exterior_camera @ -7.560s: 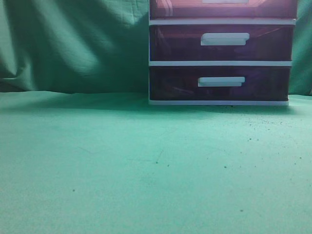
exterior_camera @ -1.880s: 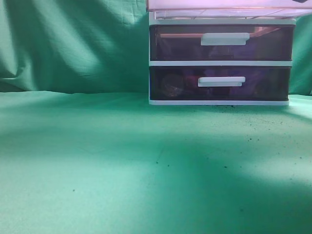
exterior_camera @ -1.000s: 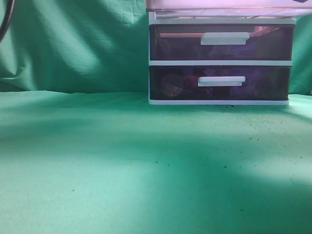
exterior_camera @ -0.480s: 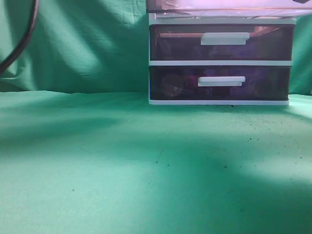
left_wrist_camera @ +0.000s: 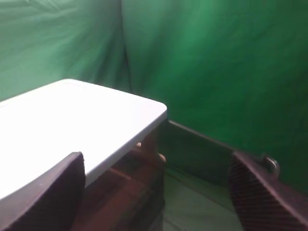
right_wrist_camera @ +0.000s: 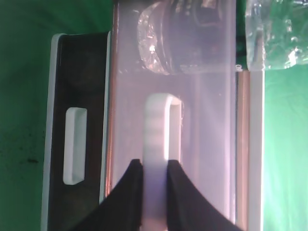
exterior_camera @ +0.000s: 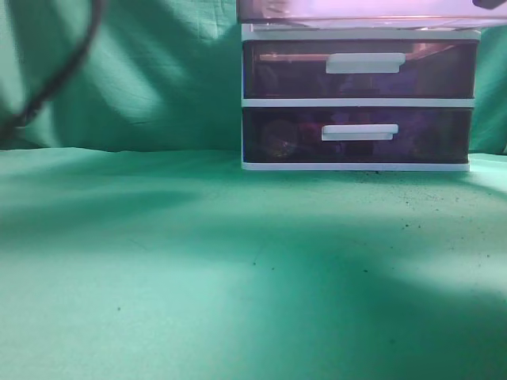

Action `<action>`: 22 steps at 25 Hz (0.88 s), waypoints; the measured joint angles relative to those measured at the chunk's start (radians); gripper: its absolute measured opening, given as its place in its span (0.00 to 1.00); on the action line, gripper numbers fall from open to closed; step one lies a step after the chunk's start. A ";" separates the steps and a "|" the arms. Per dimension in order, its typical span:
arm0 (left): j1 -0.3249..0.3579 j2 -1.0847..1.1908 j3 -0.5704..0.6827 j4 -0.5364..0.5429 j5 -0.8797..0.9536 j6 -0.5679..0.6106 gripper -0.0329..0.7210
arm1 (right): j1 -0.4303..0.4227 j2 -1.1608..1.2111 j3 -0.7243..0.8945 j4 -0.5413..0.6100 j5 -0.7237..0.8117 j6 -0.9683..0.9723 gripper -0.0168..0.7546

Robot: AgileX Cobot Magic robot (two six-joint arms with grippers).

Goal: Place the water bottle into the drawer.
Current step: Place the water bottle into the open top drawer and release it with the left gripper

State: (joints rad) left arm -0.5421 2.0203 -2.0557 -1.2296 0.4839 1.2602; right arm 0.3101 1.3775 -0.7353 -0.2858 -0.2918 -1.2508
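Above the cabinet top (left_wrist_camera: 72, 125), left jaws spread; right jaws pinch the drawer (right_wrist_camera: 202, 144) handle (right_wrist_camera: 156, 144).

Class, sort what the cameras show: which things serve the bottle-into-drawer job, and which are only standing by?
Job:
translucent pink top drawer
white bar handle
clear plastic water bottle
right gripper

Standing by:
two dark purple lower drawers
green cloth
left gripper

Exterior view: drawer (exterior_camera: 360, 9) cut by top edge, only its lower strip shows. Blurred dark cable (exterior_camera: 59, 75) left of the unit, ends out of frame. Right wrist view: water bottle (right_wrist_camera: 274, 33) cut by top and right edges, shape unclear. Left gripper (left_wrist_camera: 159, 192): only two pad tips visible.
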 joint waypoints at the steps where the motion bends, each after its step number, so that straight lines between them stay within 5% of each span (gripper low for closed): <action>1: -0.011 0.020 -0.003 -0.069 -0.027 0.074 0.82 | 0.000 0.000 0.000 0.000 0.000 0.000 0.15; 4: -0.037 0.072 -0.009 -0.377 -0.069 0.354 0.82 | 0.000 0.002 0.000 0.000 0.002 0.000 0.15; 6: -0.060 0.101 -0.030 -0.489 -0.071 0.496 0.82 | 0.000 0.002 0.000 0.000 0.002 0.000 0.15; 15: -0.112 0.202 -0.166 -0.519 -0.047 0.638 0.82 | 0.000 0.002 0.000 0.002 -0.001 0.003 0.15; 18: -0.101 0.172 -0.167 -0.420 -0.101 0.533 0.74 | 0.000 0.002 0.000 0.002 -0.001 0.003 0.15; 20: -0.090 0.140 -0.167 -0.182 -0.113 0.347 0.64 | 0.000 0.002 0.000 0.002 -0.001 0.003 0.15; 22: -0.079 0.097 -0.167 0.102 -0.035 0.105 0.43 | 0.000 0.002 0.000 0.002 -0.001 0.003 0.15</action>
State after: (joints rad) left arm -0.6207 2.1175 -2.2227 -1.1275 0.4493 1.3647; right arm 0.3101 1.3797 -0.7353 -0.2836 -0.2931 -1.2474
